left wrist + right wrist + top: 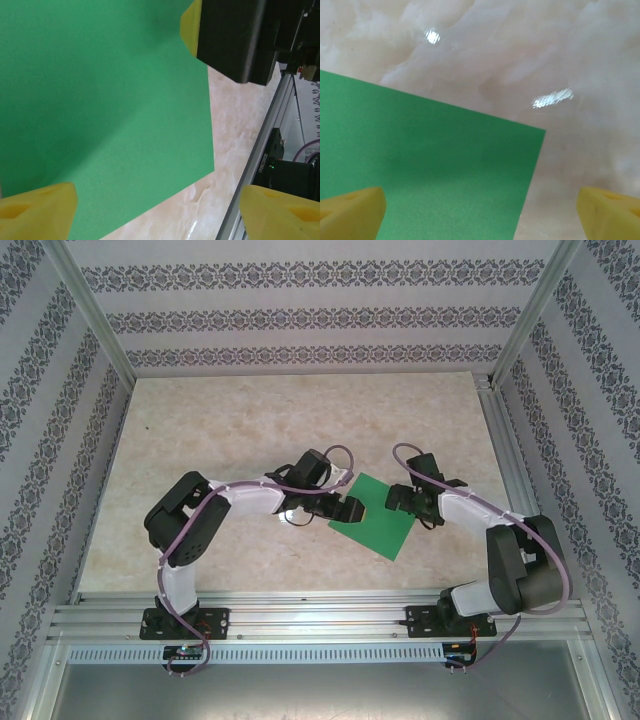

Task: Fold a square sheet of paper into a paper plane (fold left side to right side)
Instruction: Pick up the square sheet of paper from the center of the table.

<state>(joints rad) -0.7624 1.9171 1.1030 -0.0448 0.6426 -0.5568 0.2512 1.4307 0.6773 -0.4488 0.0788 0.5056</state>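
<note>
The square sheet of paper [375,515] is bright green and lies flat and unfolded on the marble table, turned like a diamond between the two arms. My left gripper [348,510] is low over the sheet's left edge. In the left wrist view its yellow fingertips [37,210] stand wide apart, the paper [100,110] lies under them, and my left gripper [157,220] is open. My right gripper [400,498] hovers at the sheet's right side. In the right wrist view a corner of the paper [435,170] lies below my open right gripper [480,220]. Nothing is held.
The pale marble table [250,430] stretches far and left of the sheet. An aluminium rail [320,615] runs along the near edge, also seen as the rail [260,150] beside the sheet. Patterned walls and metal posts enclose the table.
</note>
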